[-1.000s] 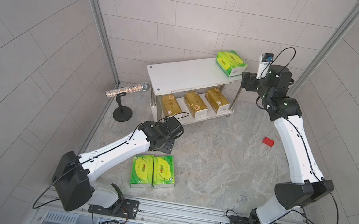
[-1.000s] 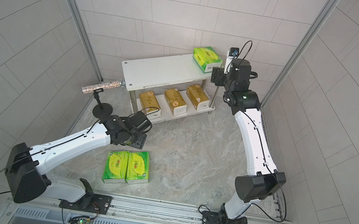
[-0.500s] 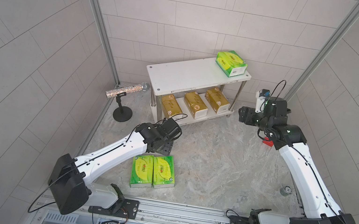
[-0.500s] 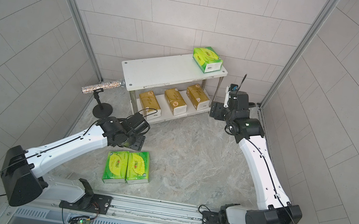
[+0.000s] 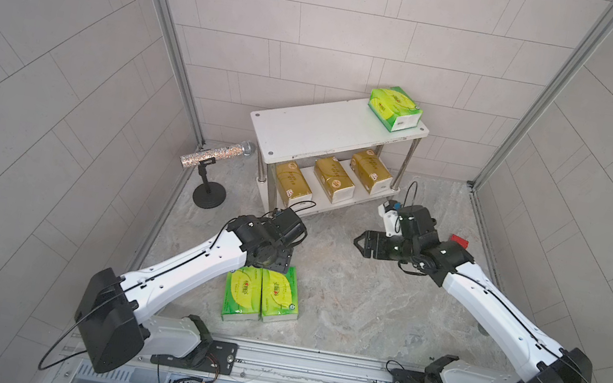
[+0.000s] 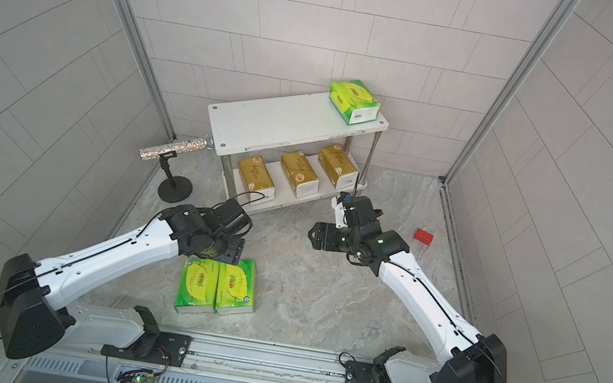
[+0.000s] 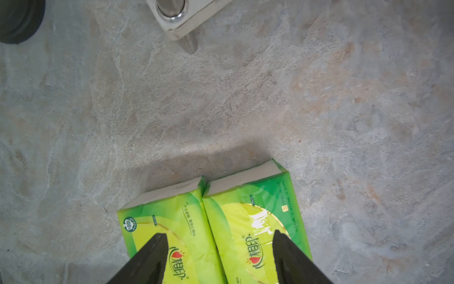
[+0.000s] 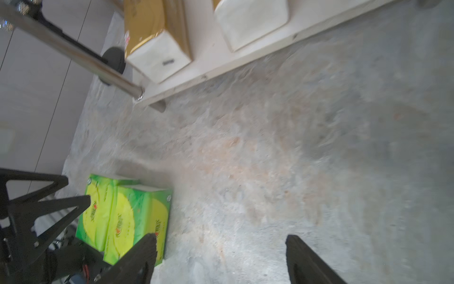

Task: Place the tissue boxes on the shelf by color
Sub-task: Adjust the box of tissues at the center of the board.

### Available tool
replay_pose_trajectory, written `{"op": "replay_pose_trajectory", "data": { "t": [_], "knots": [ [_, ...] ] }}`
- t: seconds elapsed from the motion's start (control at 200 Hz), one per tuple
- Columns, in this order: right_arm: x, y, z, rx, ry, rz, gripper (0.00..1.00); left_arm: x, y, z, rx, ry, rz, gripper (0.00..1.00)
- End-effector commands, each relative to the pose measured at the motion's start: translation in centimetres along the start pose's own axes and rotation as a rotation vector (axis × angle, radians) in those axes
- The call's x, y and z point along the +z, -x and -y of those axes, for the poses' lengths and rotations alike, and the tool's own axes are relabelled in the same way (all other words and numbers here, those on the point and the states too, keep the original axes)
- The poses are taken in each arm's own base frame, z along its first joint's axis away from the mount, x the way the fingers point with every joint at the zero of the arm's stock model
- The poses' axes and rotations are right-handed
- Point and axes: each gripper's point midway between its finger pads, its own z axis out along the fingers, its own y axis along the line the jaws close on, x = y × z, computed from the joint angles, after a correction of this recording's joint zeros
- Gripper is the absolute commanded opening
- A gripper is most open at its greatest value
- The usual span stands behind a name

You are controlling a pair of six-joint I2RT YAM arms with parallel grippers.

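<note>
At 6 o'clock two green tissue boxes (image 5: 244, 291) lie touching on the counter (image 5: 362, 303) beneath our left gripper (image 7: 219, 234), spread and empty; we judge them light, soft and slick-wrapped, best pinched one at a time across the long sides; the right gripper (image 5: 361, 246) gapes empty at 2 o'clock, and the shelf (image 5: 319, 131) at 12 holds three gold tissue boxes (image 5: 334, 180) below and a third green box (image 5: 394, 108) on top
</note>
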Motion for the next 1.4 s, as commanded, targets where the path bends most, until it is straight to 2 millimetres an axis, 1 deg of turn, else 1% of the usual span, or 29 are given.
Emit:
{"op": "replay_pose_trajectory", "data": {
  "t": [0.0,0.125,0.26,0.415,0.475,0.575,0.71,0.83,1.011,1.141,1.236,1.316,1.396],
  "knots": [
    [1.8,-0.1,-3.4,0.059,0.124,0.013,0.86,-0.1,-0.7,-1.0,-0.024,0.041,-0.013,0.76],
    [4.3,-1.9,-6.1,0.054,0.181,-0.04,0.86,0.3,-1.2,-1.5,-0.014,0.077,-0.039,0.77],
    [6.8,-4.2,-8.1,0.056,0.221,-0.098,0.85,0.4,-1.7,-2.2,-0.023,0.1,-0.037,0.77],
    [9.2,-6.9,-10.3,0.053,0.25,-0.177,0.85,-0.7,-1.4,-3.9,-0.019,0.161,0.001,0.77],
    [9.8,-7.8,-11.1,0.044,0.256,-0.195,0.85,-1.1,-1.3,-4.5,-0.018,0.175,0.015,0.78],
    [11.0,-9.4,-12.0,0.042,0.257,-0.233,0.85,-1.3,-1.6,-5.0,-0.029,0.176,0.023,0.78],
    [12.5,-11.4,-12.5,0.043,0.252,-0.275,0.83,-1.1,-2.5,-5.3,-0.044,0.164,0.014,0.78],
    [13.7,-12.5,-12.8,0.051,0.254,-0.297,0.81,-1.1,-3.2,-5.6,-0.054,0.152,0.015,0.78],
    [15.1,-13.7,-11.5,0.076,0.208,-0.319,0.71,-0.8,-3.9,-5.8,-0.051,0.146,0.008,0.78],
    [15.2,-14.0,-9.5,0.109,0.158,-0.312,0.65,-0.8,-3.9,-5.7,-0.053,0.14,0.006,0.78],
    [15.0,-13.5,-7.8,0.131,0.129,-0.296,0.62,-0.8,-3.6,-5.5,-0.053,0.13,0.016,0.78],
    [14.6,-12.8,-6.2,0.142,0.111,-0.278,0.6,-0.8,-3.4,-5.1,-0.053,0.116,0.021,0.78],
    [14.1,-12.0,-3.9,0.143,0.078,-0.27,0.6,-0.8,-3.0,-4.7,-0.047,0.105,0.02,0.78]
  ]
}}
